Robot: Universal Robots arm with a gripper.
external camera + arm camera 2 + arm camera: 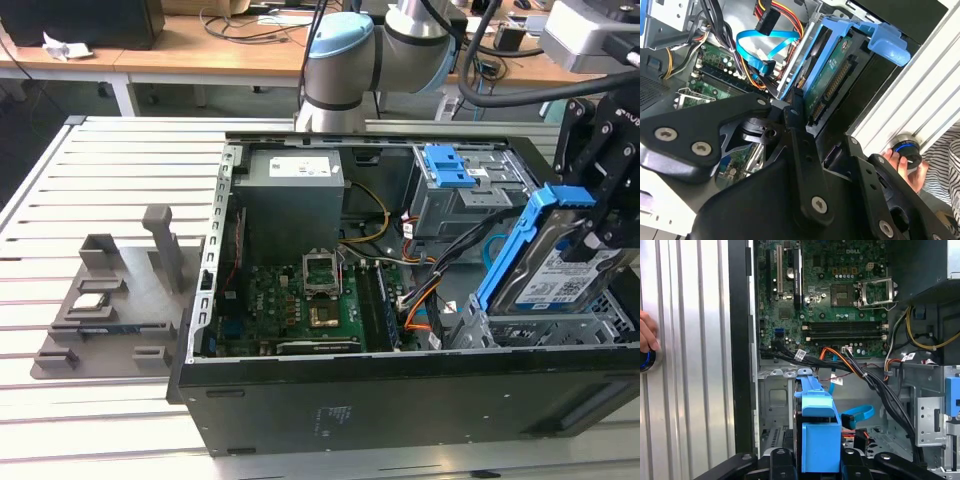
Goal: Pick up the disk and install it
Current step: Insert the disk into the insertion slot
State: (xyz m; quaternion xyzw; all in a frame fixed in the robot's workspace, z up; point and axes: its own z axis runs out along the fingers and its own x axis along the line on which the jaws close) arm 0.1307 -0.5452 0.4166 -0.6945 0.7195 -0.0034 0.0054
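Disk (pixel 556 275) hangs tilted over the grey drive bay (pixel 478 326) at the exterior view's right end of the open case (pixel 350 405), pinched edgewise by the gripper (pixel 817 464), and I'd reckon it wants squaring to the bay's guides, clear of the cables (pixel 458 250)

My black gripper (pixel 592 238) clamps the rectangular silver metal disk (pixel 562 280), which is tilted with its white-and-blue label showing and its blue plastic rail (pixel 512 250) on the far side from me. Just beneath it sits the grey metal drive bay (pixel 596 322) of the open black computer case (pixel 400 400). Near the gripper stands a grey metal cage with a blue plastic latch (pixel 452 170). The green motherboard (pixel 300 295) lies farther off, and the grey moulded parts tray (pixel 105 305) is farthest, on the slatted aluminium table (pixel 60 190).
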